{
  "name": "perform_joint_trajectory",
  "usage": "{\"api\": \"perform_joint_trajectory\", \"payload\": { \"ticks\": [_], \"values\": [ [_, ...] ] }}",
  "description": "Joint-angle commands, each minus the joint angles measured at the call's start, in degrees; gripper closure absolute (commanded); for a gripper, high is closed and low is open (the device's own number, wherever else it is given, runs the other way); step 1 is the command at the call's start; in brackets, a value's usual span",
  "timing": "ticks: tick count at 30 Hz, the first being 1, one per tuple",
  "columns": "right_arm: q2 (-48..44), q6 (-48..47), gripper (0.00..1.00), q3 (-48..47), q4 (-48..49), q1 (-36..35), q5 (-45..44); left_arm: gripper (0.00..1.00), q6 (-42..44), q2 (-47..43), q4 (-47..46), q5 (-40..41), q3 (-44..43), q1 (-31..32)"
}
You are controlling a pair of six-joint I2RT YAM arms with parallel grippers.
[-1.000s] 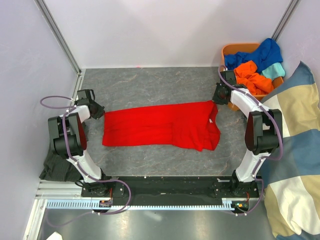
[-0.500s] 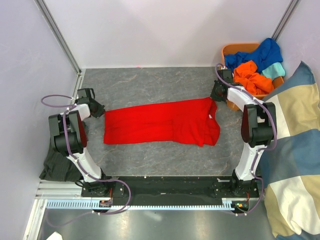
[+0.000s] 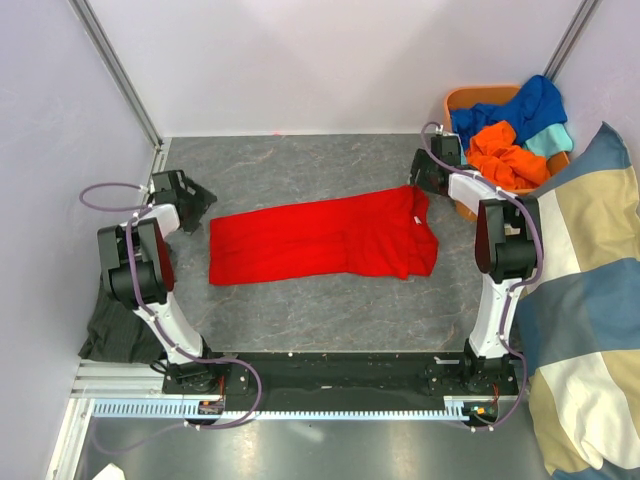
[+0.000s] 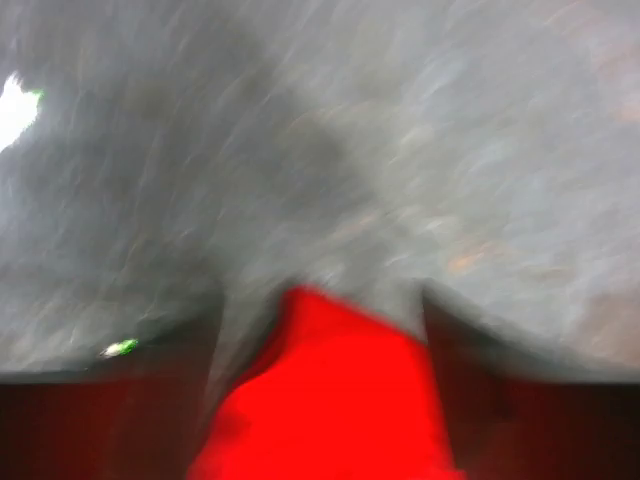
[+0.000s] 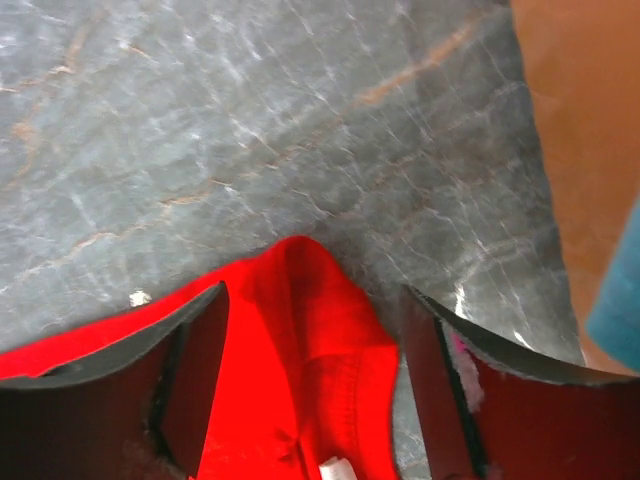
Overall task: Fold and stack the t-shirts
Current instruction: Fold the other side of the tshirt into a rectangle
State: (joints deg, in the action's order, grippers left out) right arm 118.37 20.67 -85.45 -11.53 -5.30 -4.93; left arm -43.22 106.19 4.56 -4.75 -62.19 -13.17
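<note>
A red t-shirt lies in a long flat band across the grey table. My left gripper stands open just off the shirt's left end. In the blurred left wrist view a corner of red cloth lies loose between the spread fingers. My right gripper is open over the shirt's right end. There the red collar edge with a white label lies between the wide fingers, unclamped. Blue, orange and teal t-shirts are heaped in an orange basket.
A big blue-and-beige checked cushion fills the right side. A dark cloth lies beside the left arm's base. Pale walls close off the table at the back and left, and the basket stands close behind the right gripper.
Both grippers have opened and let go of the red shirt's ends. They shifted slightly toward the far side, and the shirt now lies a little farther back.
</note>
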Motion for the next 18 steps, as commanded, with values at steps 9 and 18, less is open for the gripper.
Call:
{"api": "perform_joint_trajectory", "payload": {
  "ticks": [9,18],
  "values": [
    [-11.92,-4.93,0.15,0.11,4.77,0.03,12.56,0.0,0.16,-6.25,-0.16,2.82,-1.79,-0.89],
    [-16.85,-6.25,0.11,5.37,-1.04,-7.52,24.0,0.0,-1.16,-13.11,-3.76,-2.19,6.19,-0.45]
  ]
}}
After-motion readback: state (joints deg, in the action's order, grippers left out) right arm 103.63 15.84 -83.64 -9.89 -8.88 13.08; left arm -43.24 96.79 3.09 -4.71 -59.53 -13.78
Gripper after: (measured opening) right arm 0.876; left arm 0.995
